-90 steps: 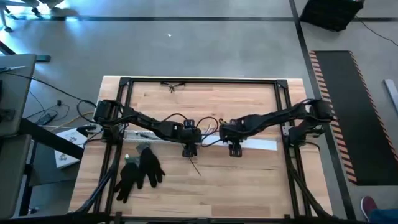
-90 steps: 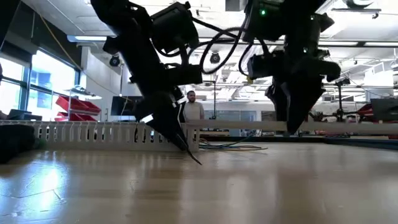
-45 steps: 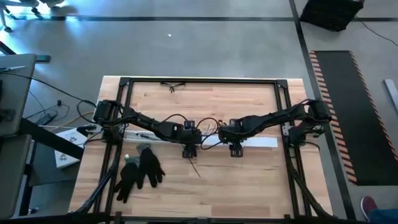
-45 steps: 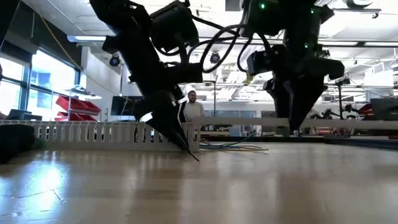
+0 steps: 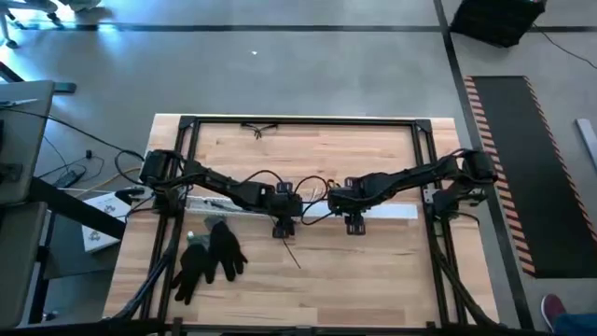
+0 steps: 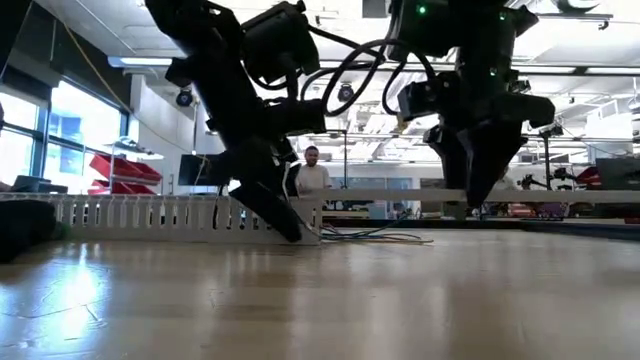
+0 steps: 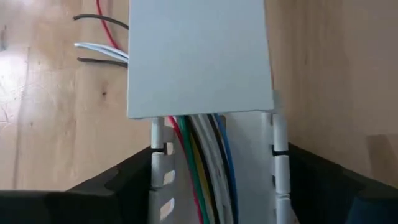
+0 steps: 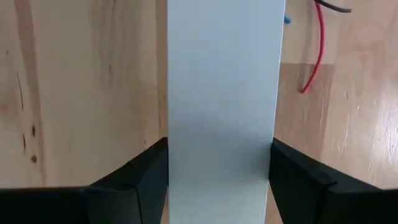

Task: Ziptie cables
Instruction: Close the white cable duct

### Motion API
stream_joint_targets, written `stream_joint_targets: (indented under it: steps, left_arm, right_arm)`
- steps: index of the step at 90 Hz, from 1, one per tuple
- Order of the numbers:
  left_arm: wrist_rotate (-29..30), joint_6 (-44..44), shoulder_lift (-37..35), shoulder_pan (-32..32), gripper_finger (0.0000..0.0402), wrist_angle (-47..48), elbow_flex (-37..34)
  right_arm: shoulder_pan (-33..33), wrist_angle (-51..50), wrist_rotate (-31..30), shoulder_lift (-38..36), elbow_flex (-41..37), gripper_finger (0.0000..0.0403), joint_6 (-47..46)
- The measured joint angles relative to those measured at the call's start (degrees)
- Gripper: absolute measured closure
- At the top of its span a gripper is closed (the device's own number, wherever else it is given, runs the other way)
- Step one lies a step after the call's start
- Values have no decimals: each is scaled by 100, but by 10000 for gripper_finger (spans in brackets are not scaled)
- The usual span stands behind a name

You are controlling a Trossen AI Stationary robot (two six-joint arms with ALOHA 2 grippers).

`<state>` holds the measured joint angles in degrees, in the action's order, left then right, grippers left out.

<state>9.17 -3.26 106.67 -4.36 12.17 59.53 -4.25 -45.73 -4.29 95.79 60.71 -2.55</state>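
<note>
A white slotted channel [image 5: 219, 203] lies across the table's middle. The cables [image 7: 199, 162], coloured wires, run inside it, leave its right end and lie on the wood [image 6: 375, 237]. A flat white cover [image 5: 392, 216] runs on from that end toward the table's right edge, with one end over the channel [image 7: 199, 56]. My left gripper [image 5: 280, 227] is shut on the channel's right end. My right gripper [image 5: 354, 224] is shut on the cover. A thin black ziptie [image 5: 293, 253] sticks out toward the near side from the channel's end at my left gripper. My left gripper comes from above and lies across the channel near its right end. One finger [image 7: 118, 186] stands against each slotted side wall [image 7: 157, 163]. The channel rests on the table. My right gripper pinches the cover's two long edges [image 8: 174, 155] between its fingers [image 8: 137, 180], pointing down and lying across it. The cover [image 6: 560, 197] sits level above the table at the height of the channel's top.
Black gloves [image 5: 210, 257] lie at the near left. A dark metal frame [image 5: 298, 121] runs round the tabletop. A small bunch of wire [image 5: 261, 129] lies at the far edge. A person [image 6: 312, 175] stands in the room beyond. Bare wood stretches along the near side.
My right gripper has shifted a little toward the table's right edge along the cover.
</note>
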Motion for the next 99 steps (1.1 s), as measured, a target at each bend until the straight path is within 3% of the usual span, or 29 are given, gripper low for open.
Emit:
stream_joint_targets:
  steps: [23, 36, 47, 80, 99]
  left_arm:
    - [-15, 110, -164, 41, 120, -79, 0]
    - [-333, 67, -63, 101, 120, -280, 2]
    - [-199, 43, -5, 103, 121, -258, 2]
    - [-99, -38, -9, 100, 173, -291, 2]
    - [-90, -34, -9, 100, 179, -289, 2]
  right_arm:
    - [11, -7, 0, 0, 0, 195, 3]
    - [10, 18, 6, 0, 0, 195, 13]
    - [9, 49, 21, -2, -14, 195, 4]
    - [11, 367, 1, 36, -157, 195, 35]
    - [20, 432, 175, 226, -157, 195, -174]
